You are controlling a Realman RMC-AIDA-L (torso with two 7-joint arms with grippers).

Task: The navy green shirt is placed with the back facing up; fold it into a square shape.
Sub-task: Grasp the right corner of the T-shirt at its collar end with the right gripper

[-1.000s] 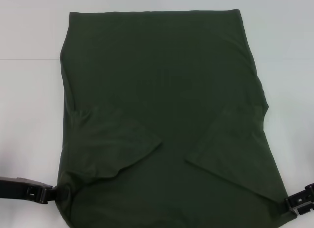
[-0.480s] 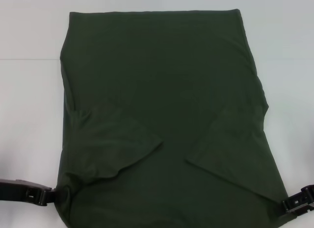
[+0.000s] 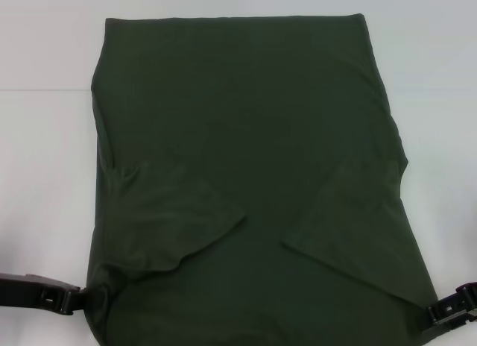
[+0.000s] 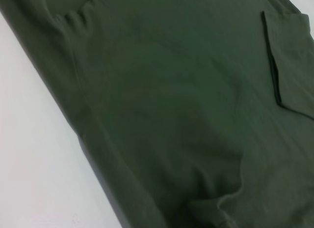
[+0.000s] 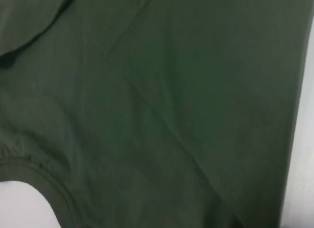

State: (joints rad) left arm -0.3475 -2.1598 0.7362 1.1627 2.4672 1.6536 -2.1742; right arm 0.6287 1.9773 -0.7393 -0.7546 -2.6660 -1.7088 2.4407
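Observation:
The navy green shirt (image 3: 246,137) lies flat on the white table (image 3: 45,137), plain side up, and fills most of the head view. Both short sleeves are folded inward onto the body, the left sleeve (image 3: 179,219) and the right sleeve (image 3: 350,227). My left gripper (image 3: 78,297) sits at the shirt's near left edge, where the cloth puckers. At the near right edge is my right gripper (image 3: 434,314). The left wrist view shows the shirt (image 4: 171,115) and a sleeve hem (image 4: 272,66). In the right wrist view the shirt (image 5: 171,100) shows a ribbed collar (image 5: 54,188).
Bare white table (image 3: 440,100) runs along both sides of the shirt and beyond its far hem. Nothing else stands on the table.
The left gripper has stayed where it was. The right gripper has shifted a little inward against the shirt's corner. The shirt itself lies as before.

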